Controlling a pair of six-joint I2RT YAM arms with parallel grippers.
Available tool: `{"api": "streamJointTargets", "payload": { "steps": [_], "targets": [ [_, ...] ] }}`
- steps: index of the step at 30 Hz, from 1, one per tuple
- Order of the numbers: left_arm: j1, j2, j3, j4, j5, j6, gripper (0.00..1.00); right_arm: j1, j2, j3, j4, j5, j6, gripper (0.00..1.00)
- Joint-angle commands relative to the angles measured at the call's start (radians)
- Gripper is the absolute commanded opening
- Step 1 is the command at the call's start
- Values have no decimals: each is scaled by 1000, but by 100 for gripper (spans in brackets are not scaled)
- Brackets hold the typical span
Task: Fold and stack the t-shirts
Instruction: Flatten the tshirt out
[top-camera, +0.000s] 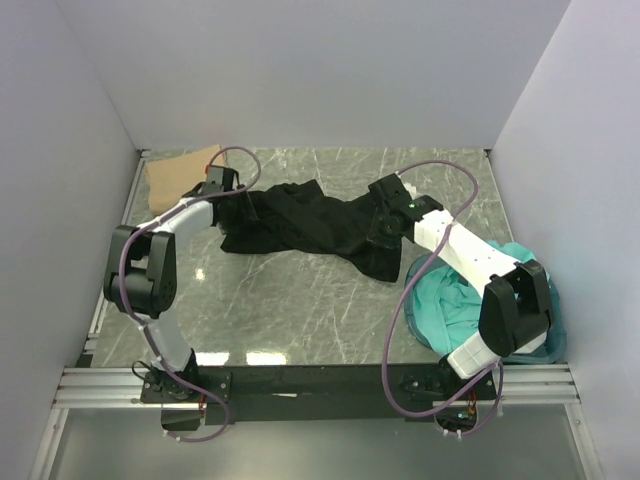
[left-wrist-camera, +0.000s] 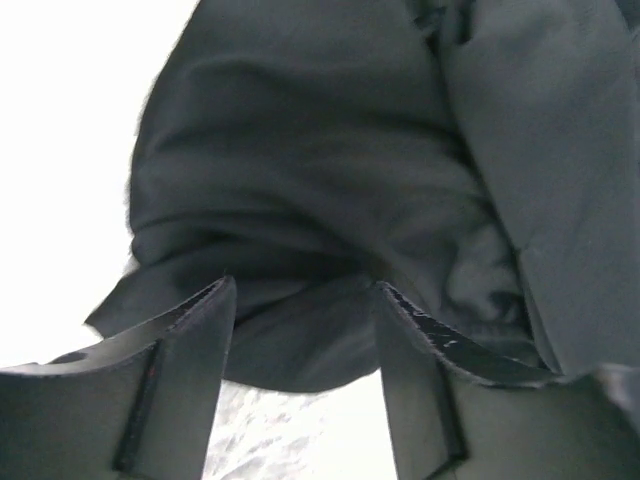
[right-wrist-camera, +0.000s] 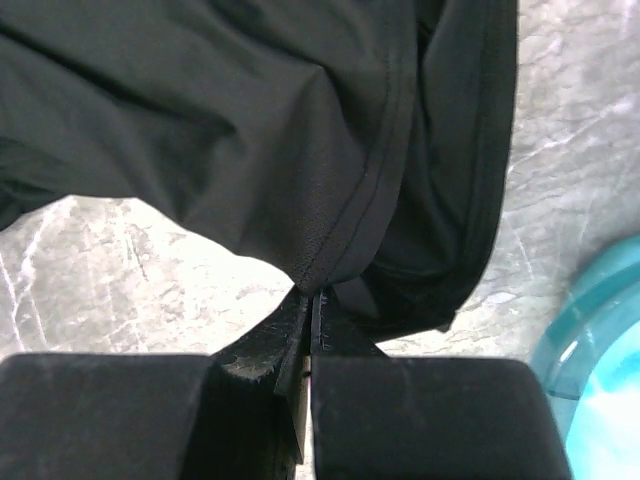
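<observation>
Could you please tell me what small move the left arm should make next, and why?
Probably close the left gripper on the black t-shirt: its fingers stand apart with cloth between them, unpinched, while the right gripper is shut on the shirt's other side.

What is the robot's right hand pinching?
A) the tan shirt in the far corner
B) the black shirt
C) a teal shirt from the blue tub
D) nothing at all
B: in the right wrist view, the right hand has its two fingers pressed together on a fold of the black shirt.
</observation>
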Motion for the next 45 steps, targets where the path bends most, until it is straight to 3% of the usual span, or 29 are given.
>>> {"api": "streamJointTargets", "payload": {
  "steps": [1,13,16,19,20,21,26,33,38,41,45],
  "targets": [
    [-33,41,85,-11,-23,31,60,2,10,24,23,-21,-2,0],
    [-64,159,156,-52,-26,42,54,0,30,21,39,-44,1,0],
    [-69,176,161,-49,-25,40,47,-1,30,21,36,-41,-1,0],
    [-70,190,170,-60,-26,40,23,-3,25,19,36,-39,2,0],
    [-70,193,173,-64,-25,42,6,-4,24,19,34,-39,2,0],
    [-70,184,174,-69,-26,43,1,-6,21,24,31,-39,2,0],
    [-53,127,211,-136,-101,65,1,-24,-7,82,-22,-25,-8,0],
    [34,-94,228,-155,-121,94,1,-113,-70,352,-121,27,-65,0],
    [74,-242,161,-176,-167,123,1,-145,-90,556,-181,105,-114,0],
    [129,-339,98,-178,-181,110,2,-148,-114,610,-191,151,-126,0],
    [178,-447,15,-161,-206,105,3,-153,-176,552,-147,180,-125,0]
  ]
}}
